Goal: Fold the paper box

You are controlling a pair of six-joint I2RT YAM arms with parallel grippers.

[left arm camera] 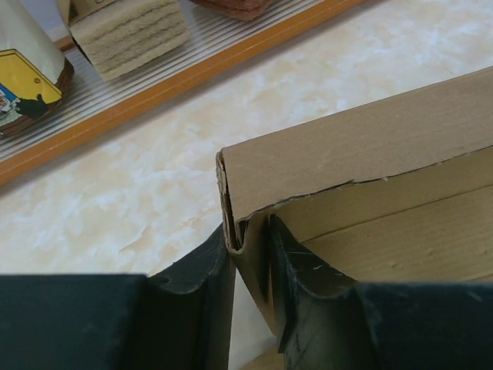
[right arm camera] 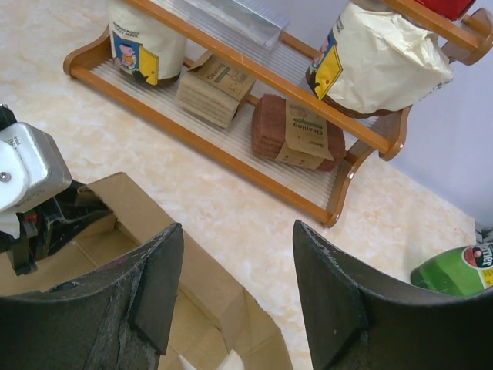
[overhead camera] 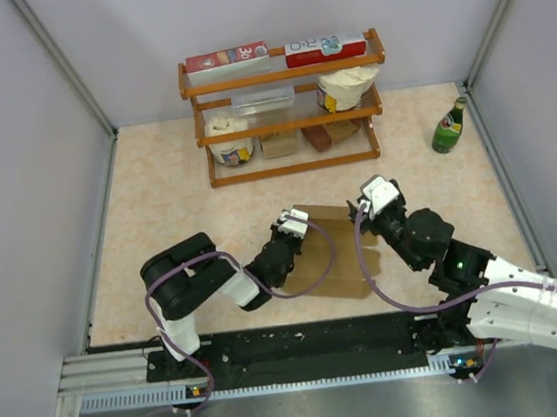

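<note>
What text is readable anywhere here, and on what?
"30": red-and-white printed carton, left one atop the wooden rack.
"Cleaning": paper band on reddish-brown scouring pad.
Too blurred: tan pad pack band, white bags labels, green glass bottle label.
Plain brown cardboard box: no print.

You're in a robotics lab test cell, not a home: plain grey panel walls (overhead camera: 16, 198) on aluminium posts (overhead camera: 66, 67) box in a marbled table (overhead camera: 167, 201), a mounting rail (overhead camera: 314, 343) spans the bottom edge, and a staged wooden shelf (overhead camera: 294, 166) (cartons, bags, sponges) stands upper centre.
</note>
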